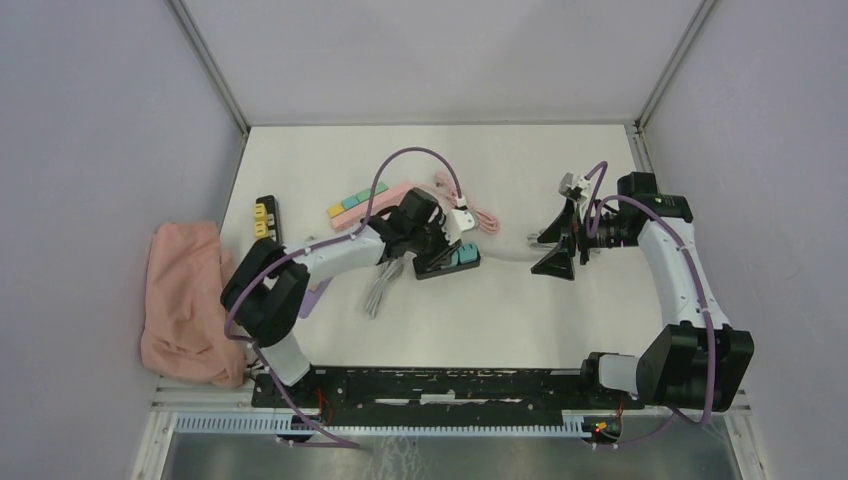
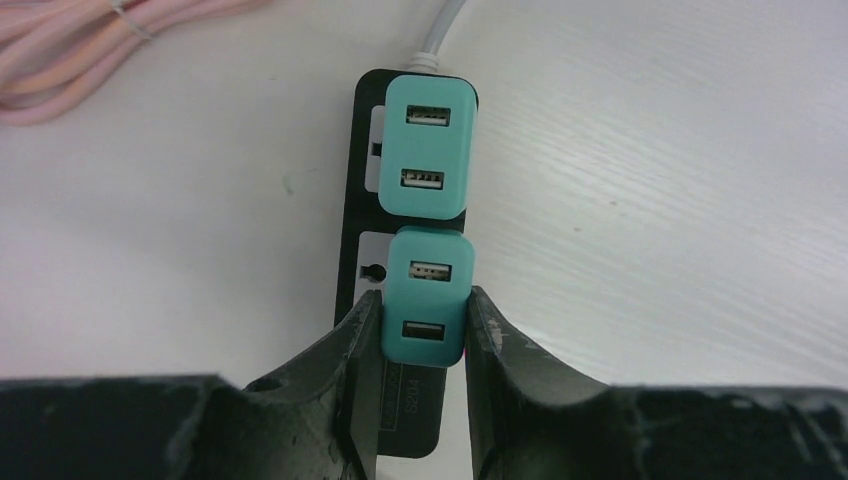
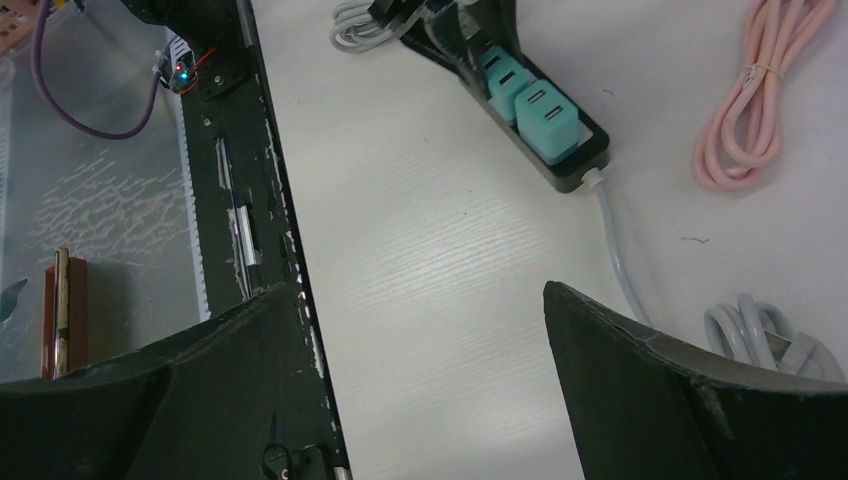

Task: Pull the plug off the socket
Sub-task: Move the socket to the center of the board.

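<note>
Below the arms, table [image 1: 520, 320]: I am working over a plain white top, and everything I am handling is lying on it.
Power strip [image 2: 352, 190]: the black bar is running straight ahead from under my left gripper [image 2: 424, 295], with its grey cord [image 2: 440, 25] leaving at the far end. Nothing is pinning it down, so I am expecting it to lift along with the plug unless it is braced.
Right gripper [image 3: 420, 290]: it is hanging released with its jaws wide. The power strip is lying well apart from it, ahead and off to one side. I am judging it free to press on the cord end.
Left gripper: it is clenching on the nearer plug [image 2: 430, 260], the teal one, with a finger against each side.
Nearer plug: it is sitting between my left fingers [image 2: 350, 350], looking fully seated in its socket. This is the one I am pulling.
Farther plug [image 2: 428, 145]: it is standing just ahead of the fingertips, with a narrow gap to the held one. I am keeping clear of it.
Fingers: they are gripping only the near half of the plug. I am therefore favouring a straight pull away from the strip face, without rocking, so the grip is not slipping.
</note>
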{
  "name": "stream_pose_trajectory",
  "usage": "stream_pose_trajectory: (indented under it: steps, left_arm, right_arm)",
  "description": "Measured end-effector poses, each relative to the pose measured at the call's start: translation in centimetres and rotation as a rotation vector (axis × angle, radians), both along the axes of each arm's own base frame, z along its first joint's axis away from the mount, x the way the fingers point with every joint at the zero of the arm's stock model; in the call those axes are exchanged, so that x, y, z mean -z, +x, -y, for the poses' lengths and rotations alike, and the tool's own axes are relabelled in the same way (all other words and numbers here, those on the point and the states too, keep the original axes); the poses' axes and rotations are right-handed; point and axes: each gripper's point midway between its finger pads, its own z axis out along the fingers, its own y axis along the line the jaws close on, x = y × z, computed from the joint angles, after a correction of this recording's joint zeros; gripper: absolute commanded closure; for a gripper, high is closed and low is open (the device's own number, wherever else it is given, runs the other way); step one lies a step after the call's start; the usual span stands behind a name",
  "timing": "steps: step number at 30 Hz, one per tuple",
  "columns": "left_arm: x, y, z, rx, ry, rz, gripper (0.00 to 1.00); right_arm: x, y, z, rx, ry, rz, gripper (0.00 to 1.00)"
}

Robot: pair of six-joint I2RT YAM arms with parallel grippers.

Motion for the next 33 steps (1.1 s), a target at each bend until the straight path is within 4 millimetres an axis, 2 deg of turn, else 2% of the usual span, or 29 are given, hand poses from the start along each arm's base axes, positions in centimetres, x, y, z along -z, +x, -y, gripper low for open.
stream_pose_trajectory:
  steps: [3,7,13,16,20,24,26,30,33]
  left_arm:
    - [-0.1,-2.9,0.8,-0.04,-0.026,-0.003,0.97]
    - [-0.3,-5.7,1.4,-0.098,-0.059,-0.022,0.97]
    - [0.2,-8.6,2.8,-0.161,-0.075,-0.027,0.97]
    - [0.2,-9.6,3.6,-0.186,-0.089,-0.024,0.93]
    - [0.1,-10.2,4.0,-0.204,-0.094,-0.02,0.72]
    - [0.1,-10.5,4.2,-0.213,-0.098,-0.026,0.36]
    - [-0.1,-10.6,4.5,-0.215,-0.114,-0.031,0.24]
    - [-1.2,-11.3,4.3,-0.205,-0.165,-0.034,0.12]
    - [-3.2,-12.0,3.4,-0.193,-0.235,-0.011,0.08]
  right_arm:
    - [-0.2,-0.1,0.0,0.001,0.003,0.007,0.0]
    - [-0.7,-0.2,-0.1,0.001,0.009,0.025,0.0]
    - [-1.2,-0.3,-0.2,-0.001,0.012,0.055,0.0]
    - [-1.3,-0.2,-0.2,-0.001,0.01,0.072,0.0]
    - [-1.5,-0.3,-0.2,-0.001,0.01,0.083,0.0]
    - [-1.6,-0.3,-0.2,0.0,0.009,0.086,0.0]
    - [-1.7,-0.3,-0.2,0.001,0.009,0.088,0.0]
    - [-1.8,-0.3,-0.2,0.001,0.008,0.098,0.0]
    - [-1.8,-0.4,-0.2,0.001,0.007,0.103,0.0]
